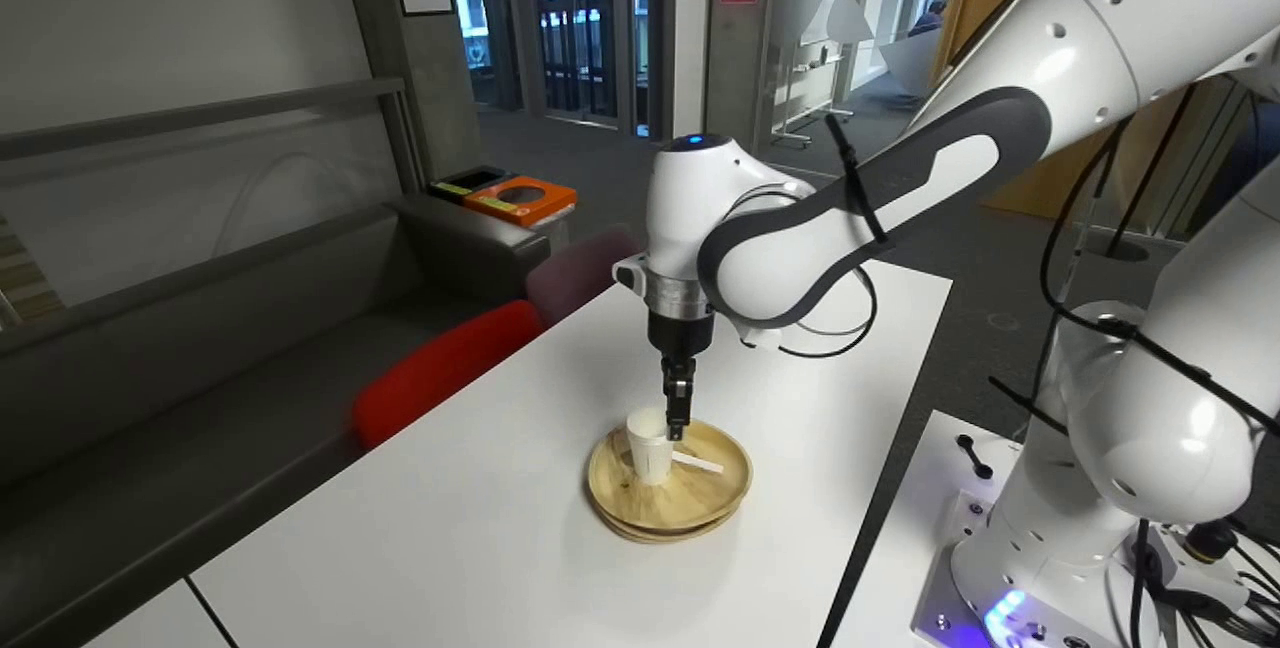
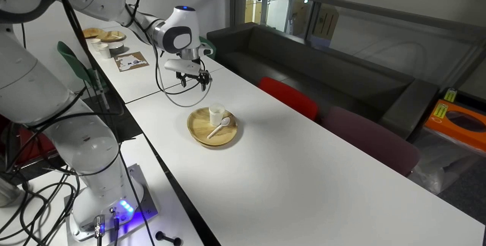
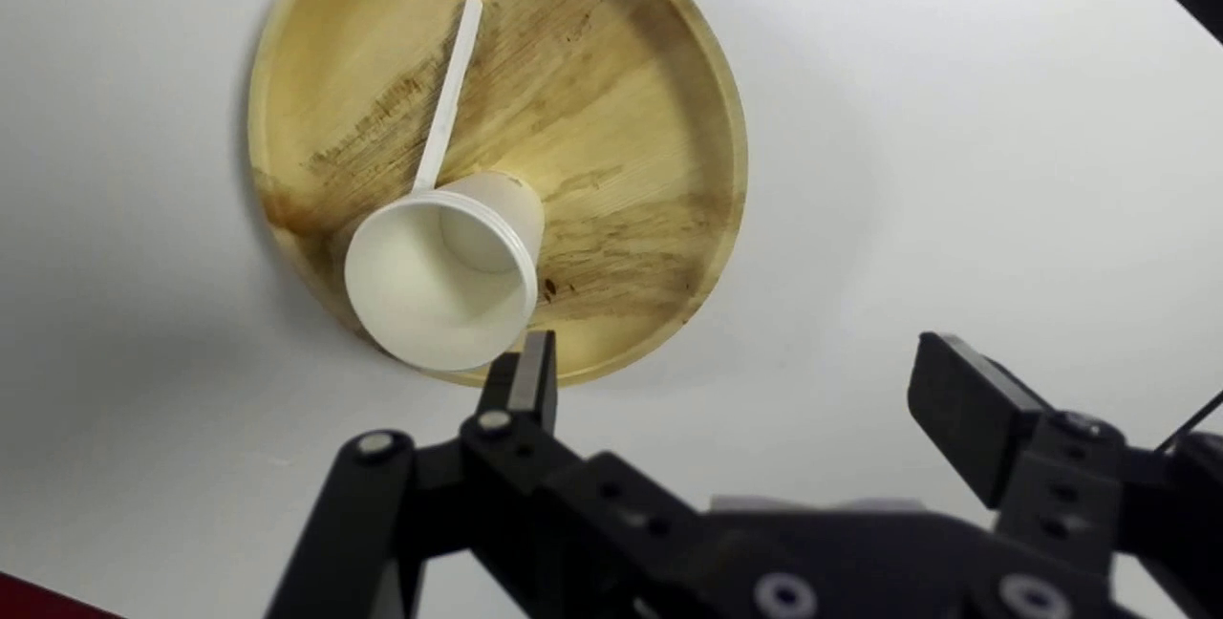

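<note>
Gripper (image 3: pixel 734 347) released, jaws spread wide with nothing between them, hanging over white table (image 2: pixel 303 185) just beside round wooden plates (image 3: pixel 659 122). No contact visible; in an exterior view, a plain gap between gripper and white paper cup (image 2: pixel 216 115). Cup upright on the topmost plate, a little off its middle, mouth facing up. On the same plate, white spoon (image 3: pixel 449 94), bowl beside the cup's foot, handle running outward toward the rim. Touch between spoon and cup: impossible to tell, with bowl hidden behind the cup in the wrist view.

Plates nested one on another, probably to share one steady footprint; raised rim likely useful for keeping spoon and cup from sliding off. Upright stance of the cup, presumably, for a stable base and a rim reachable from above.

Tightest spot at the cup's wall: one fingertip (image 3: pixel 537 366) close to it in the wrist view, the opposite fingertip (image 3: pixel 955 399) well apart, past the plate's edge. Tabletop all round the stack: toward the robot's base (image 2: pixel 102 210), only as far as a dark gap (image 1: pixel 871 528); toward red chair (image 2: pixel 288 96), up to the far edge; lengthwise, a much longer stretch in both exterior views.
</note>
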### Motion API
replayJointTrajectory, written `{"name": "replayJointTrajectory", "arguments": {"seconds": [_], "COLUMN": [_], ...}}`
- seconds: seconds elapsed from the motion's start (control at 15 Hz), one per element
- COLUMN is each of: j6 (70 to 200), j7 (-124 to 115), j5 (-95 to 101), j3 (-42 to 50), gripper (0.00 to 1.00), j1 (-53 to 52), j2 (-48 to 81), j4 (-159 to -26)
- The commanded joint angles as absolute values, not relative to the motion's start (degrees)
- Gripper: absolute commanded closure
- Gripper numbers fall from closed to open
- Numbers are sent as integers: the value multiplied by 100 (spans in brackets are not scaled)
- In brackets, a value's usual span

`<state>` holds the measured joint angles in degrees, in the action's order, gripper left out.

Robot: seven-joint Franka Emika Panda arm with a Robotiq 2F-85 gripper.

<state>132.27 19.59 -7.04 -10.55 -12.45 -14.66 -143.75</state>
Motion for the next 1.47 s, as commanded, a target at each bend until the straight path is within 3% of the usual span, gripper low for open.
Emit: {"name": "replayJointTrajectory", "arguments": {"seconds": [0.0, 0.8, 1.4], "j6": [13161, 13136, 13340], "j7": [1933, 1929, 1804], "j5": [-682, -692, -57], "j3": [-929, -904, -872], "gripper": [0, 0, 0], "j1": [-1330, -1332, -1060], "j2": [-1563, -1611, -43], "j4": [-14375, -14407, -13656]}}
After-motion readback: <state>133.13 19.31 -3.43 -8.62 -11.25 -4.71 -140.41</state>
